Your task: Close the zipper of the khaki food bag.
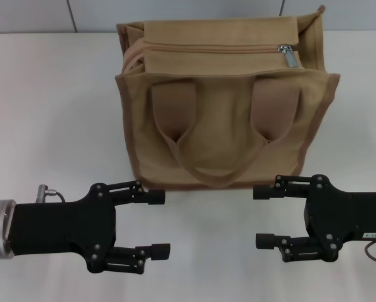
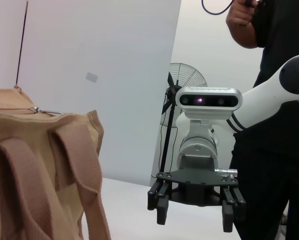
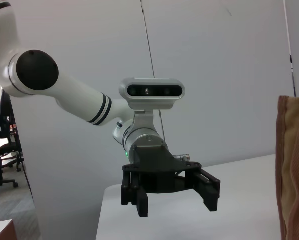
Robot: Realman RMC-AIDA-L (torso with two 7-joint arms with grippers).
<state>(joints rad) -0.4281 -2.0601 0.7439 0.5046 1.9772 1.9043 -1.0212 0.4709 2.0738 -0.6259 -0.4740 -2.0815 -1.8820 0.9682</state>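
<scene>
The zipper (image 1: pixel 213 48) runs along the top of the khaki food bag (image 1: pixel 222 107) standing on the white table (image 1: pixel 49 113); our left gripper (image 1: pixel 158 224) and right gripper (image 1: pixel 261 216) hover before it, fingers spread wide, holding nothing.

Bright, even overhead light; soft shadows, sharp focus.

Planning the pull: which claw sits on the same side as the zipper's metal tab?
The right claw. The silver tab lies at the right end of the zipper; the left claw sits toward the opposite end.
</scene>
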